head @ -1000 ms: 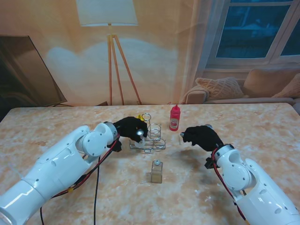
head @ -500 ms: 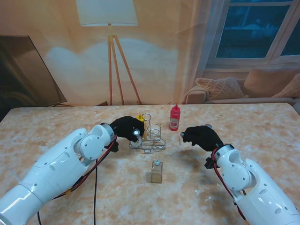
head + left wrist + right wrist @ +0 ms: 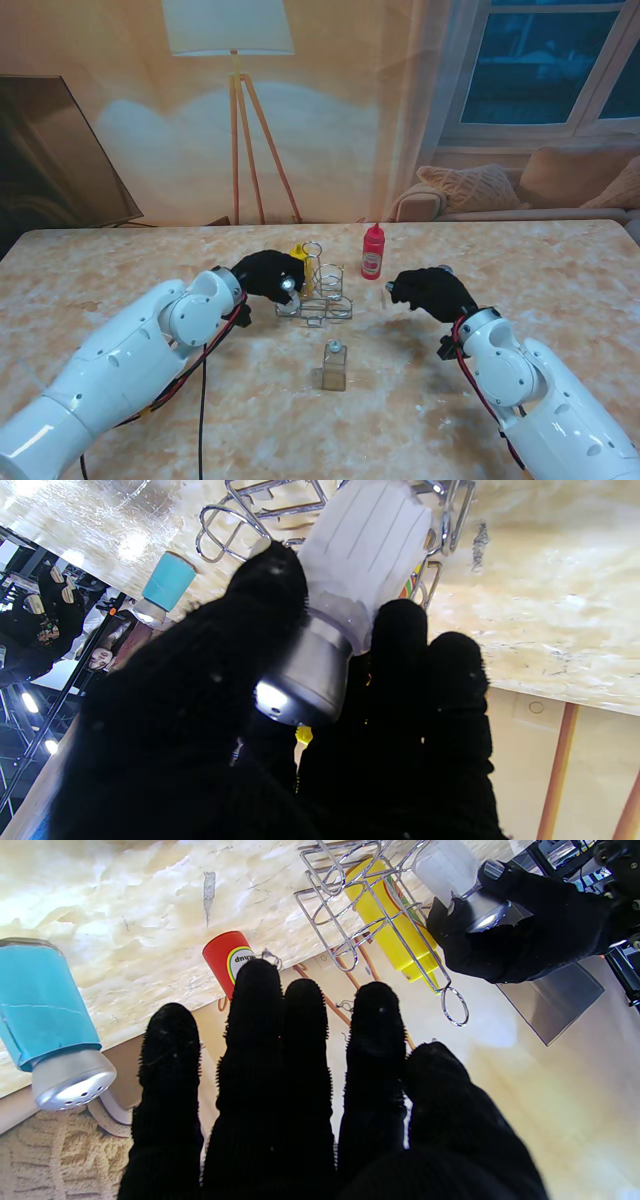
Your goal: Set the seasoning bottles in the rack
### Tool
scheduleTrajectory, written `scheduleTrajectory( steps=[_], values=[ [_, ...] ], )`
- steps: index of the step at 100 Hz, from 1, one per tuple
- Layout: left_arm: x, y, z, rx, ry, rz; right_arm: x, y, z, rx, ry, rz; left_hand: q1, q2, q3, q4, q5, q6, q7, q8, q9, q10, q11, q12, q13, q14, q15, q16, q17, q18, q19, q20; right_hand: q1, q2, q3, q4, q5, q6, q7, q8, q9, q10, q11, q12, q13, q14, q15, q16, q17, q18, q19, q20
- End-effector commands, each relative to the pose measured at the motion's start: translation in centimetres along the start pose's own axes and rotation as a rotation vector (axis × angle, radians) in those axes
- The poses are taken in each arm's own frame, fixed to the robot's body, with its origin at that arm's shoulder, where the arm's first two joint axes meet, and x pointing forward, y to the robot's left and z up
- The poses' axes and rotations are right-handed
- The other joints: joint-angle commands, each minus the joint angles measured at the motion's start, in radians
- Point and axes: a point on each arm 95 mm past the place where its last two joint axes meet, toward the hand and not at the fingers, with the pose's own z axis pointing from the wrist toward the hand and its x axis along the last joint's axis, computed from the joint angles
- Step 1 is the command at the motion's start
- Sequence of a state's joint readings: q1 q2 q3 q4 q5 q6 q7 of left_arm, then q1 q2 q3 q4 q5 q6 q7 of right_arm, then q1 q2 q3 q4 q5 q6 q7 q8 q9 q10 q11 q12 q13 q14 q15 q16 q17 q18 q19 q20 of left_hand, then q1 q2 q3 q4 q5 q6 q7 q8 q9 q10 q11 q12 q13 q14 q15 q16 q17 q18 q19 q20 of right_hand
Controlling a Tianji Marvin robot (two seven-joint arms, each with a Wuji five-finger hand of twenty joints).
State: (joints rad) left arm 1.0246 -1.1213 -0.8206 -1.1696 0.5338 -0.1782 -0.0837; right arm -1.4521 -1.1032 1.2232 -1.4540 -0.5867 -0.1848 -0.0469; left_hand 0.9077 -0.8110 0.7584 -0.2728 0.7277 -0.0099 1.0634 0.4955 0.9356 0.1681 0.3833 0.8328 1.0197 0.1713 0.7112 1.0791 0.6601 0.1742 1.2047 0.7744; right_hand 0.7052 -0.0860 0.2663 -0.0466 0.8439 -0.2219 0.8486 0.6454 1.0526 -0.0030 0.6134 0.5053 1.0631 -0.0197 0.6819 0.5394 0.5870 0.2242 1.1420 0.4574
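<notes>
Label (image 3: 239,959) on red bottle (image 3: 227,960) (print unreadable).

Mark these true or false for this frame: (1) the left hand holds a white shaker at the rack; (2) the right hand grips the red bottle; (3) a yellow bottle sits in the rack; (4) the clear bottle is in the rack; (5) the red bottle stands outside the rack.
1. True. The left hand is shut on the white shaker at the rack.
2. False. The right hand is open, fingers spread, holding nothing; the red bottle stands apart from it.
3. True. The yellow bottle is inside the wire rack.
4. False. The clear bottle stands on the table, nearer to me than the rack.
5. True. It stands to the rack's right.
</notes>
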Motion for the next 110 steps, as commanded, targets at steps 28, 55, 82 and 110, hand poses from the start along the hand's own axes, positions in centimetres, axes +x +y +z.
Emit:
scheduleTrajectory(
  steps=[28,55,82,110],
  values=[
    [0.1,0.8,0.3,-0.015,-0.004,-0.017,0.2,-0.6,-0.2,0.018,0.005,0.005,0.050,0.003,0.117,-0.005,-0.014,-0.014,0.093,0.020,0.040,-0.054,0.189,0.072,0.013,-0.066,0.033,0.018,-0.031,-0.043,-0.004,0.021,0.001,-0.009,0.007,-0.026,0.005,-0.012,0.014,-0.003,0.026,-0.012,0.014,0.035,0.021,-0.014,0.015,0.027,0.001,0.005,0.021,0.003],
    [0.0,1.4,0.5,-0.019,-0.010,-0.011,0.2,-0.6,-0.2,0.016,0.005,0.004,0.051,0.003,0.116,-0.005,-0.015,-0.016,0.097,0.014,0.038,-0.054,0.192,0.067,0.011,-0.066,0.033,0.015,-0.030,-0.047,-0.007,0.021,0.000,-0.010,0.008,-0.026,0.005,-0.011,0.015,-0.003,0.026,-0.012,0.014,0.035,0.019,-0.013,0.015,0.027,0.001,0.005,0.021,0.003],
    [0.1,1.6,0.5,-0.040,-0.025,-0.038,0.2,-0.6,-0.3,0.016,0.006,0.004,0.013,0.030,0.078,-0.007,-0.019,0.029,-0.020,-0.013,-0.041,-0.024,0.197,-0.020,-0.048,-0.035,-0.016,-0.028,-0.075,-0.025,-0.049,0.011,0.001,-0.011,0.009,-0.026,0.005,-0.014,0.015,-0.003,0.027,-0.015,0.014,0.035,0.021,-0.014,0.015,0.027,0.001,0.004,0.021,0.003],
    [0.1,1.6,0.5,-0.030,-0.035,-0.047,0.2,-0.6,-0.3,0.017,0.006,0.004,-0.157,0.082,0.185,0.019,-0.025,0.122,-0.304,0.021,-0.198,0.000,0.229,-0.240,-0.171,-0.004,-0.083,-0.167,-0.179,0.003,-0.132,-0.036,0.004,-0.022,0.014,-0.027,0.004,-0.016,0.018,-0.004,0.027,-0.013,0.014,0.035,0.021,-0.014,0.015,0.027,0.002,0.004,0.022,0.003]
  ],
)
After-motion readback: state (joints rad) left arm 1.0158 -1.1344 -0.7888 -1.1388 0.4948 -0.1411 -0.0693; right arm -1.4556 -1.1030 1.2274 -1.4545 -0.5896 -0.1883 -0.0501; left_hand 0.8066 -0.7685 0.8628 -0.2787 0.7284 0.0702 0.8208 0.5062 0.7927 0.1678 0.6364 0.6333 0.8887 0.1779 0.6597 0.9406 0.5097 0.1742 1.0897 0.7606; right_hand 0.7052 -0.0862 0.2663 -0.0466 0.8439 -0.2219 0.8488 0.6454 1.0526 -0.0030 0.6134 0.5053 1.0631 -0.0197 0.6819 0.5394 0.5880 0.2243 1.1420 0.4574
